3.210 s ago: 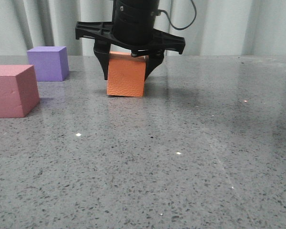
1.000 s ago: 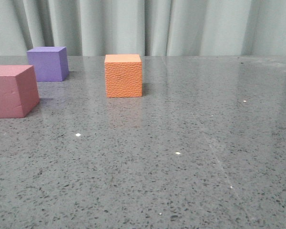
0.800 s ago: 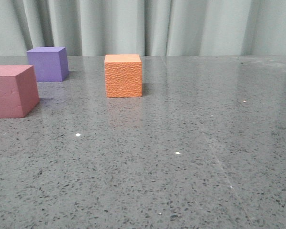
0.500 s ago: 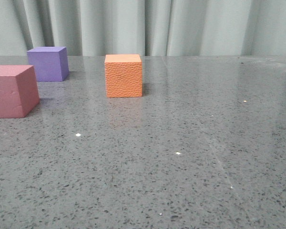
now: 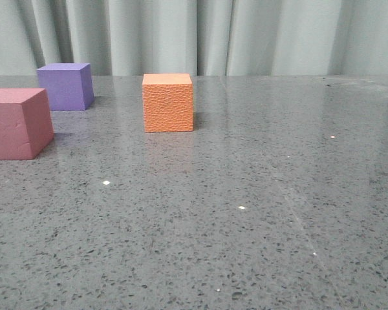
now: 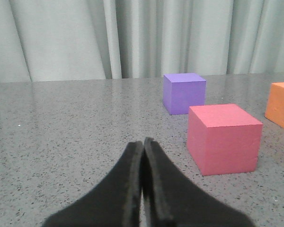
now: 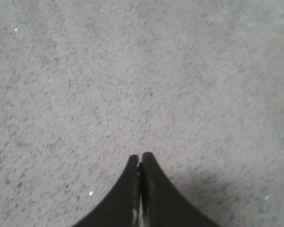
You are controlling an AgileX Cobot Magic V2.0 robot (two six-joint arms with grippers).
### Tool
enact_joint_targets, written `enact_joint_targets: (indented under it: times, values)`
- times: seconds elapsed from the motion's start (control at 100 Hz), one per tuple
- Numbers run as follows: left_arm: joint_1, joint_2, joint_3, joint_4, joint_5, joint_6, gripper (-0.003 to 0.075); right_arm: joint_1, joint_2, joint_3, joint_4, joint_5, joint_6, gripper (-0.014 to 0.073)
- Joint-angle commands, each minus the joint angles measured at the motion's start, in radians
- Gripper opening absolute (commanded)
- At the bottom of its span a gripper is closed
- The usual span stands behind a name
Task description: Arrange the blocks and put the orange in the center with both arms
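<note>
The orange cube point(image 5: 168, 102) with a pebbled face stands alone on the grey table, left of the middle in the front view. The pink-red cube point(image 5: 16, 123) sits at the near left and the purple cube point(image 5: 65, 85) behind it. No gripper shows in the front view. My left gripper point(image 6: 143, 141) is shut and empty, low over the table, with the pink-red cube point(image 6: 223, 137) close by, the purple cube point(image 6: 183, 92) beyond it and the orange cube point(image 6: 282, 105) at the frame edge. My right gripper point(image 7: 140, 156) is shut and empty over bare table.
The speckled grey table point(image 5: 246, 213) stretches across the view. A pale curtain point(image 5: 213, 35) hangs behind its far edge.
The gripper that stood around the orange cube 3.2 s ago has left the front view. The cube stands square on the table. No cube has moved in the last second.
</note>
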Motion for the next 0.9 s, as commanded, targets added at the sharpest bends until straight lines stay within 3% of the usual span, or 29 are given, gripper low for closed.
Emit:
enact_joint_targets:
  times: [0.0,0.09,0.17,0.36,0.57,0.89]
  values:
    - [0.0,-0.032,0.054,-0.008,-0.076,-0.003,-0.0019,-0.02,-0.073,0.031,0.019,-0.106,-0.014,-0.0067]
    - [0.0,-0.032,0.054,-0.008,-0.076,-0.003,-0.0019,-0.066,-0.171,0.094,0.106,-0.152,-0.082,-0.0067]
    - [0.0,-0.032,0.054,-0.008,-0.076,-0.003,-0.0019,-0.127,-0.252,0.143,0.206,-0.206,-0.22,-0.0067]
    - [0.0,-0.032,0.054,-0.008,-0.076,-0.003,-0.0019,-0.242,-0.413,0.285,0.426,-0.444,-0.493,-0.0067]
    - [0.0,-0.032,0.054,-0.008,-0.076,-0.003,-0.0019,-0.258,-0.529,0.434,0.456,-0.646,-0.508,-0.0067]
    - [0.0,-0.032,0.054,-0.008,-0.076,-0.003,-0.0019,-0.258,-0.554,0.508,0.456,-0.667,-0.507,-0.0067]
